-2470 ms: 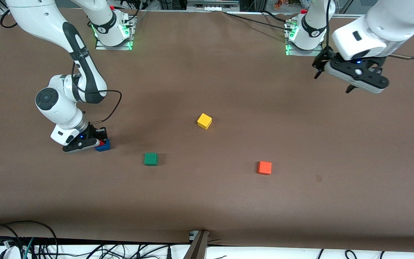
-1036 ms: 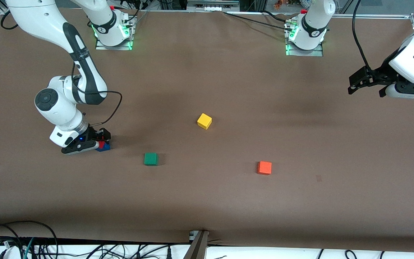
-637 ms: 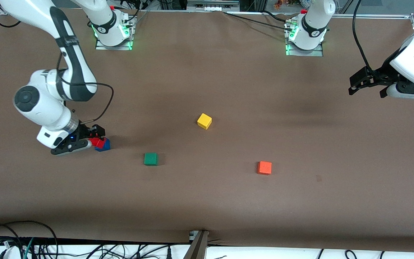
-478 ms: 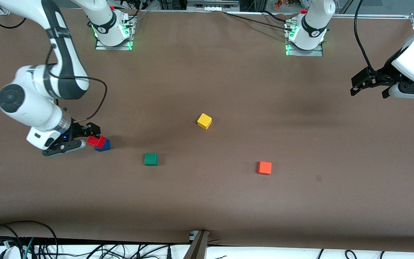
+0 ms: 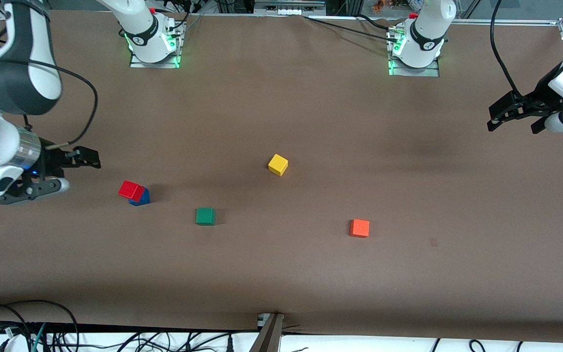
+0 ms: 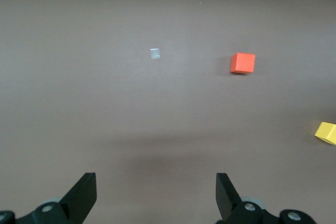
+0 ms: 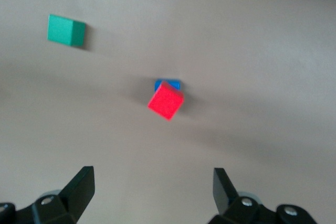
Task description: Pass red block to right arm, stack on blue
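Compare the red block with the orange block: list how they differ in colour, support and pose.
The red block is bright red; the orange block is orange. The red block rests on the blue block, while the orange block lies directly on the table. The red block sits twisted and off-centre on its support; the orange block lies flat. Both are plain cubes of similar size, untouched by either gripper.

The right gripper [image 5: 69,168] is held high over the right arm's end of the table, its fingers spread wide and empty. The left gripper [image 5: 513,117] is kept raised over the left arm's end, fingers likewise parted, nothing gripped.
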